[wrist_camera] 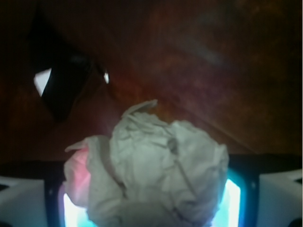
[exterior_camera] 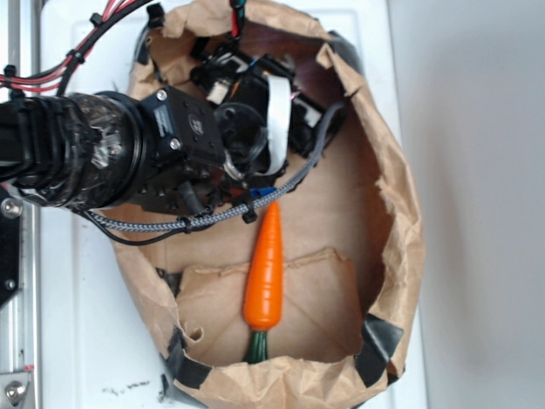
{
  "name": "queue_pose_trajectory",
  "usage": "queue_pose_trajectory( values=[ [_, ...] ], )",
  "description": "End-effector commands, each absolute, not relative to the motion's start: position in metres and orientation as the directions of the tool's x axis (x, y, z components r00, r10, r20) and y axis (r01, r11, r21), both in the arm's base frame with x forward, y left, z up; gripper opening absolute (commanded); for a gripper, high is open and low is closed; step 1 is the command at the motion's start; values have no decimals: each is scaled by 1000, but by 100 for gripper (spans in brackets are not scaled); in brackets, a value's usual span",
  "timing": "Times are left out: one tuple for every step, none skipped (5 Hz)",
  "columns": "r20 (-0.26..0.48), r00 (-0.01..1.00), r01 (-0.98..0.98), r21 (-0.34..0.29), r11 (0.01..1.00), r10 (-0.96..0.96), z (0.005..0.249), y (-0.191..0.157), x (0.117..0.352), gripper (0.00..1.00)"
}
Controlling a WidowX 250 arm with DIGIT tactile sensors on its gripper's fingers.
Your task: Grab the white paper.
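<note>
In the wrist view the white paper (wrist_camera: 151,172) fills the lower middle of the picture, a lumpy off-white wad with grey creases and a torn flap sticking up at its top; its left edge glows pink and the light below it is cyan. It sits between the two fingers (wrist_camera: 21,201), whose pale blocky pads show at the bottom left and bottom right corners, spread to about the width of the wad; each pad looks close against its side, though whether they press it I cannot tell. Behind the wad rises the dim reddish-brown inner wall of the brown paper bag (wrist_camera: 199,66), with a dark patch and a small bright gap at the upper left. In the exterior view the arm (exterior_camera: 77,153), a black cylinder wrapped in shiny dark tape with a matte black housing studded with screws, reaches in from the left over the bag's rim (exterior_camera: 400,204); the paper wad is hidden under it there. A braided grey cable (exterior_camera: 213,219) and a flat white ribbon cable (exterior_camera: 278,119) run along the wrist. The bag is torn open into a rough oval bowl with ragged edges patched with black tape. On its creased floor lies a smooth orange carrot (exterior_camera: 264,273) with a dark green stub, apart from the fingers. The bag rests on a white counter (exterior_camera: 94,341); a pale grey wall stands to the right.
</note>
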State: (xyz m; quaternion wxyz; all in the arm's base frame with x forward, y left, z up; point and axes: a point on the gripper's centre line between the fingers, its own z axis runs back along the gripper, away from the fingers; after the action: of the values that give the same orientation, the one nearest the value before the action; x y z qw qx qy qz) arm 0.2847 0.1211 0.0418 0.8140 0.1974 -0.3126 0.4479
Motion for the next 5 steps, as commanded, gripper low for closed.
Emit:
queue_pose_trajectory(
  values=[
    [592,484,-765,-70,640,644,139,103,247,0],
    [614,490,-757,-53,651,619,157,76,244,0],
    [450,613,-734,18,679,650,175,65,268,0],
    [339,682,-708,80,702,649,185,62,286,0],
    [222,744,-659,82,748,630,193,61,286,0]
  ],
)
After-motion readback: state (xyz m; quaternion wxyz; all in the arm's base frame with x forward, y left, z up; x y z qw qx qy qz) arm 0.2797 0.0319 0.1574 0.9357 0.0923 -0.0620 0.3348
